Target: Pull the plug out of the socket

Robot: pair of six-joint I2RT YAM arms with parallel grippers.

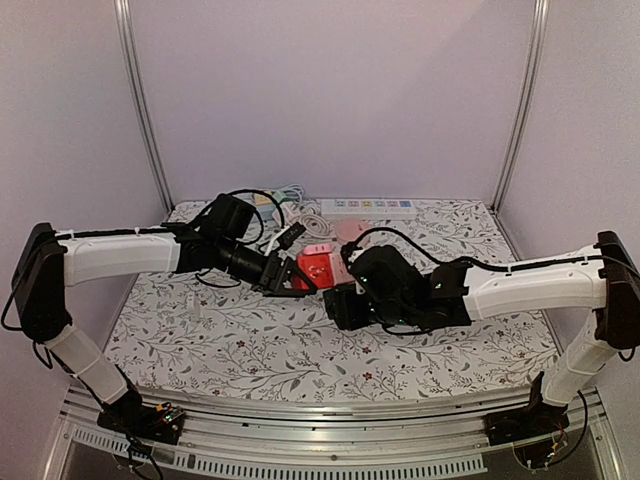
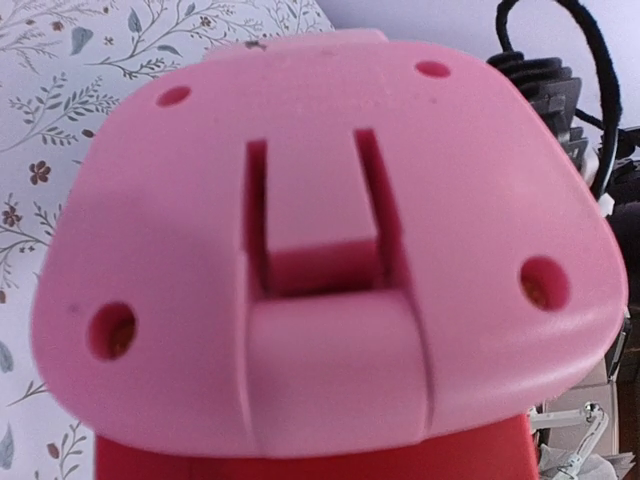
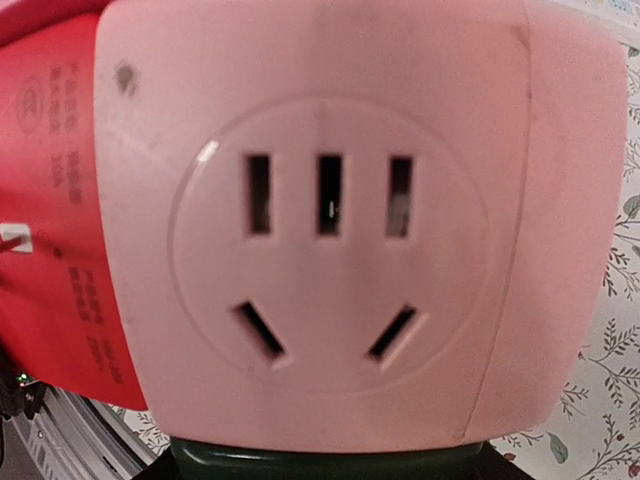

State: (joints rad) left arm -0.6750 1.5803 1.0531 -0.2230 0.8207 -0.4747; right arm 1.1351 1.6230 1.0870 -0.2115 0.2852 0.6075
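Left hand (image 1: 296, 278) and right hand (image 1: 341, 296) each pinch an end of the socket block (image 1: 313, 268), seemingly stiff, slick plastic best gripped on flat sides.

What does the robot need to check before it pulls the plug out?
1. Both pincers at the red and pink socket block: ok. The left pincer and right pincer meet it from opposite sides.
2. Grip tight: cannot tell. The block fills both close-up views and no fingers show.
3. Where the two parts come apart: ok. A clear seam shows where pink meets red.
4. Holes in the pink face: ok, nothing is stuck in them.
5. White power strip out of the way: ok, it lies at the far edge of the table.
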